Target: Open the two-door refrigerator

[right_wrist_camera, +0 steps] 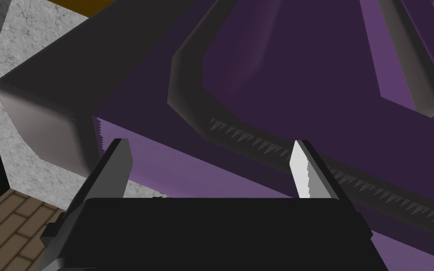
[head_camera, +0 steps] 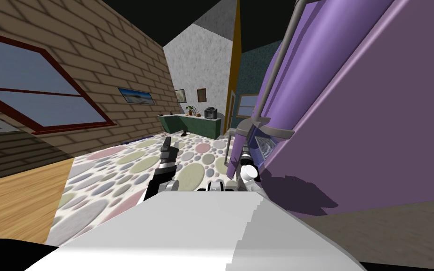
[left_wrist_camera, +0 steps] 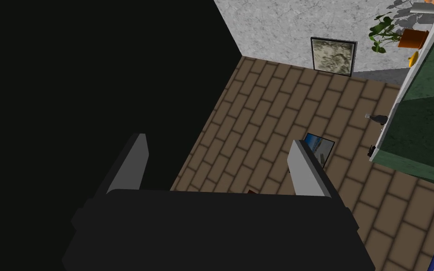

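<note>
Refrigerator [head_camera: 352,117]: a tall purple body on the robot's right, very close, its slant the camera's own
Surface [head_camera: 197,127]: a green counter with a pale top against the far speckled grey wall, well apart from the refrigerator; on it a potted plant [head_camera: 191,110] and a dark boxy machine [head_camera: 210,113]
Room: on the left a brick wall [head_camera: 117,61] with a red-framed window [head_camera: 32,89] and a small landscape picture [head_camera: 136,95]; a floor of pastel pebble shapes [head_camera: 131,164], wood boards [head_camera: 13,197] beside it; a black area above the walls
Right claw [right_wrist_camera: 209,143]: fingers spread wide, up against the refrigerator's front, the purple panel just beyond the fingertips; touching or not, I cannot tell
Left claw [left_wrist_camera: 218,139]: held out over the pebble floor, well apart from the refrigerator, fingers wide
Handle [head_camera: 271,80]: a long grey bar running up the door, ending in a curved bracket just above the right arm
Shapes: smooth, rounded purple doors; a dark grey raised band [right_wrist_camera: 197,108] curves across the purple and passes behind one finger; a rounded grey block [right_wrist_camera: 42,127] sits beside the other
</note>
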Robot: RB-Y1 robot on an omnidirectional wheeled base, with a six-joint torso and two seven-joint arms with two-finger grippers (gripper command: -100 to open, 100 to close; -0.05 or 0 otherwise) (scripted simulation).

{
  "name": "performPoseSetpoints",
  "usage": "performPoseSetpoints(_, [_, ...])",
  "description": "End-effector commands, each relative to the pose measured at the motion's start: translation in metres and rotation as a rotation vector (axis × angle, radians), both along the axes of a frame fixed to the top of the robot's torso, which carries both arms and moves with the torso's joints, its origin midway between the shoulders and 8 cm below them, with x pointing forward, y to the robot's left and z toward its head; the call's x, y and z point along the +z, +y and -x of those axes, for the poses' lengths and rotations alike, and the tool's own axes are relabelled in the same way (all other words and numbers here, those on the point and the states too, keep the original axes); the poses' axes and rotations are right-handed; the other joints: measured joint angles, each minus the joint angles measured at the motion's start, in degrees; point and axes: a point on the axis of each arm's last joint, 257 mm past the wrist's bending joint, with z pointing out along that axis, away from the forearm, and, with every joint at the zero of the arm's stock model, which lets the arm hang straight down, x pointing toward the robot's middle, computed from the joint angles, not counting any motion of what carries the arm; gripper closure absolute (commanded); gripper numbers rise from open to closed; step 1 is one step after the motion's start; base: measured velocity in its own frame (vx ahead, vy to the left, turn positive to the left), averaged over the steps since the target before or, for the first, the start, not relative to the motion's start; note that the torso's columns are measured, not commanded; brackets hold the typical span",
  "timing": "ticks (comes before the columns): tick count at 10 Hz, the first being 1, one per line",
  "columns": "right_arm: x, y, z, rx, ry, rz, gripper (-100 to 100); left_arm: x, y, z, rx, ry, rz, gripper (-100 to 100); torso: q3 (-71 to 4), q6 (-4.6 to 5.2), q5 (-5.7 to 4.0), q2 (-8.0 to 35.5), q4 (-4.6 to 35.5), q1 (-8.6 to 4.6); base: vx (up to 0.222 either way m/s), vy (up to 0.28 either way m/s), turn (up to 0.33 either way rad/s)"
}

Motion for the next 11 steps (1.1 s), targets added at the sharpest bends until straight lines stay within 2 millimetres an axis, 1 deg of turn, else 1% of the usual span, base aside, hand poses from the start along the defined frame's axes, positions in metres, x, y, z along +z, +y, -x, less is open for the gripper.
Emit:
performPoseSetpoints(1, [0.016, -0.016, -0.002, -0.035, -0.032, 0.019, -100, 0.0, 0.0, 0.0, 0.0, 0.0, 0.0, 0, -0.1, -0.01, 0.0, -0.1, 0.0, 0.0, 0.003, 0.013, -0.002])
performPoseSetpoints(5, [0.016, -0.016, -0.002, -0.035, -0.032, 0.019, -100, 0.0, 0.0, 0.0, 0.0, 0.0, 0.0, 0, 0.0, 0.04, 0.0, 0.0, 0.0, 0.03, -0.011, -0.004, 0.0])
performPoseSetpoints(6, [0.008, -0.001, 0.0, -0.026, -0.019, -0.037, -100, 0.0, 0.0, 0.0, 0.0, 0.0, 0.0, 0, 0.0, -0.01, -0.02, 0.0, -0.1, 0.08, -0.007, 0.048, -0.001])
performPoseSetpoints(8, [0.014, -0.004, 0.002, -0.043, -0.028, -0.064, -100, 0.0, 0.0, 0.0, 0.0, 0.0, 0.0, 0, 0.3, -0.14, -0.07, 0.5, -0.3, 0.87, 0.027, 0.066, 0.0])
performPoseSetpoints(11, [0.022, -0.007, 0.005, -0.07, -0.04, -0.109, -100, 0.0, 0.0, 0.0, 0.0, 0.0, 0.0, 0, 0.5, -0.04, -0.11, 0.9, -0.2, 0.56, 0.035, 0.022, 0.002])
